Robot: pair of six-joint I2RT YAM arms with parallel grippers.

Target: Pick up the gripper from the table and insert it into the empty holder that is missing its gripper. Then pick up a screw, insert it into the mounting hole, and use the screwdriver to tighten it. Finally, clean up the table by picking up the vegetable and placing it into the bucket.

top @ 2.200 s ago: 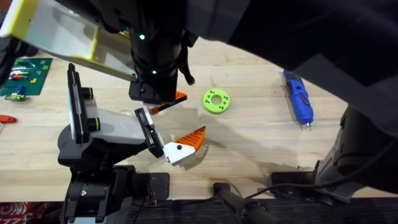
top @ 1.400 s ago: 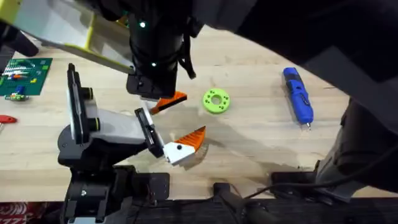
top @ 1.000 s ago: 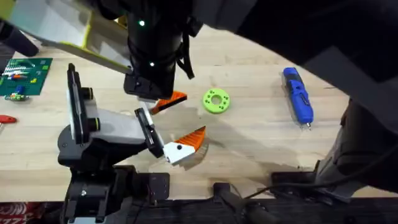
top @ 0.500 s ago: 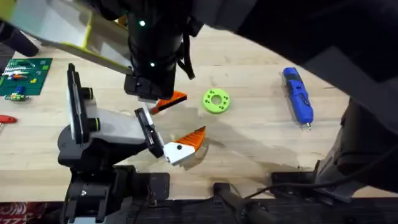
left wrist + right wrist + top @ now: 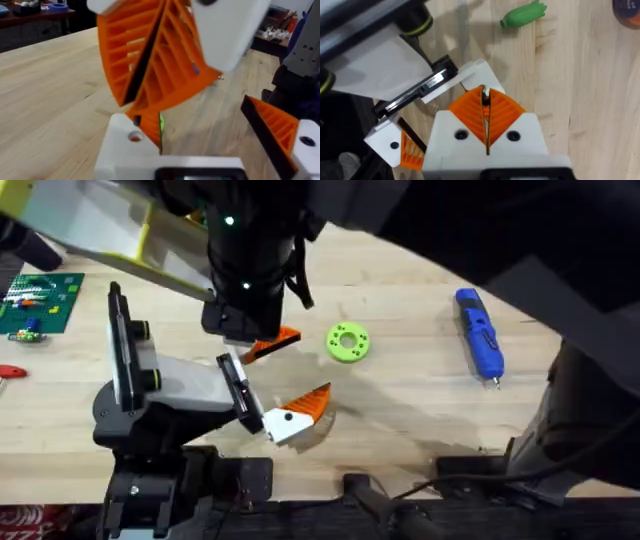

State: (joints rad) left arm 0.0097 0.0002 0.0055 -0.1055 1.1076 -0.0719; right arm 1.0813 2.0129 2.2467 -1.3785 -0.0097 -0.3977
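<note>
The holder [image 5: 175, 385], a white-grey body with a black rail [image 5: 120, 345], lies at the lower left. An orange finger with a white base [image 5: 293, 415] sits at the near end of its black-and-white bracket [image 5: 240, 390]. At the bracket's far end my right gripper [image 5: 268, 345] [image 5: 485, 92] is shut on the screw, above the gripper [image 5: 472, 75]. The gripper's white base [image 5: 131, 150] touches the bracket. My left gripper [image 5: 200, 115] stands open, holding nothing. The blue screwdriver [image 5: 480, 332] lies at the right. The green vegetable [image 5: 522, 15] rests on the wood. The bucket is out of view.
A green ring [image 5: 347, 342] lies right of the right gripper. A green circuit board [image 5: 40, 300] and a red item [image 5: 8, 370] sit at the left edge. The right arm [image 5: 450, 230] crosses the far side, close under the camera.
The right arm's wrist shifted slightly toward the far side between 2.2 and 1.4 seconds ago. Since then nothing has visibly moved.
</note>
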